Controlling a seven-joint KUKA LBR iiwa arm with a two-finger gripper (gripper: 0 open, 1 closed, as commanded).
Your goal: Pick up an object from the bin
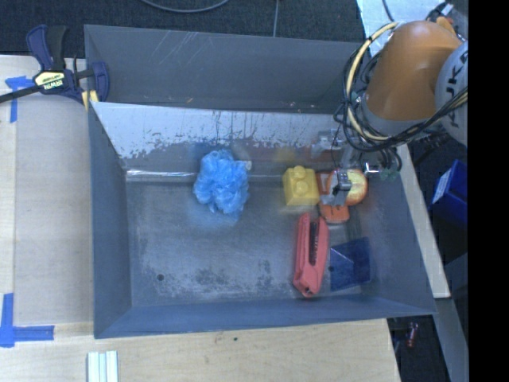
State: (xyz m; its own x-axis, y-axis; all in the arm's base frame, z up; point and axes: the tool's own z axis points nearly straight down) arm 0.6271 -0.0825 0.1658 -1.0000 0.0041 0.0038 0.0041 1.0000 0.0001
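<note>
Where jaws hang near right wall (404,213) over orange ball (358,189), perhaps fruit | grip unreadable | left floor (175,249) open

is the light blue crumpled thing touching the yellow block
Apart. The camera view shows a strip of bare grey bin floor between the light blue crumpled thing and the yellow block.
</note>
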